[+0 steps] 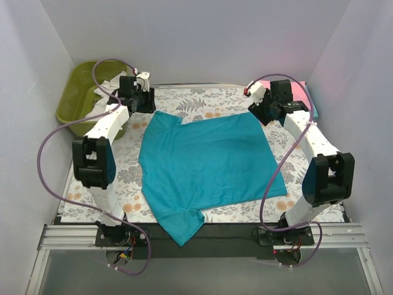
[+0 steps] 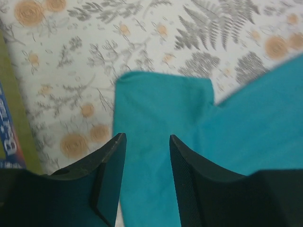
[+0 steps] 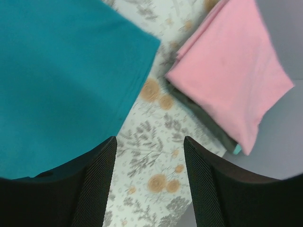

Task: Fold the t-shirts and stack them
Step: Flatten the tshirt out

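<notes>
A teal t-shirt [image 1: 206, 163] lies spread flat on the floral table cloth [image 1: 215, 101], one sleeve at the far left, one hanging over the near edge. My left gripper [image 1: 147, 100] is open above the far-left sleeve [image 2: 161, 101], nothing between its fingers. My right gripper [image 1: 261, 110] is open above the shirt's far-right corner [image 3: 137, 52], over bare cloth. A folded pink t-shirt [image 3: 232, 71] lies on a small stack at the far right [image 1: 301, 92].
An olive-green plastic tub [image 1: 77, 98] with white cloth in it stands at the far left corner. White walls close in the table on three sides. The black front rail [image 1: 202, 233] runs along the near edge.
</notes>
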`<act>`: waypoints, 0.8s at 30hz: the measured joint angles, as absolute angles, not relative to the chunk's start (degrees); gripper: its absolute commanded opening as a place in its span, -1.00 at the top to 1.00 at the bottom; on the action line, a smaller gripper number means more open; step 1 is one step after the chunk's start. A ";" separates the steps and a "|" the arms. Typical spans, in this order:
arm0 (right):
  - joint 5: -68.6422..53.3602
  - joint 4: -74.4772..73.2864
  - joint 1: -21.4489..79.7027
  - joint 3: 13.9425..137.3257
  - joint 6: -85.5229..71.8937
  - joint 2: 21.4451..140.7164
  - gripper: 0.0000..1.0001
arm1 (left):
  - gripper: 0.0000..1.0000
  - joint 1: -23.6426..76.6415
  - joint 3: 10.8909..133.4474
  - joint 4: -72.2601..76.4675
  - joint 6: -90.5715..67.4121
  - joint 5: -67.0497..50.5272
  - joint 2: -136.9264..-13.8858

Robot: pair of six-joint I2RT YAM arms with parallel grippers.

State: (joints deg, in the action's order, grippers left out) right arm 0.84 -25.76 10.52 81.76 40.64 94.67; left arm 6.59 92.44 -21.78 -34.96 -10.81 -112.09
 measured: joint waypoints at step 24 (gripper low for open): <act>-5.02 -37.67 10.59 63.11 40.32 101.08 0.07 | 0.28 9.47 65.60 -31.88 -30.98 -6.72 -103.90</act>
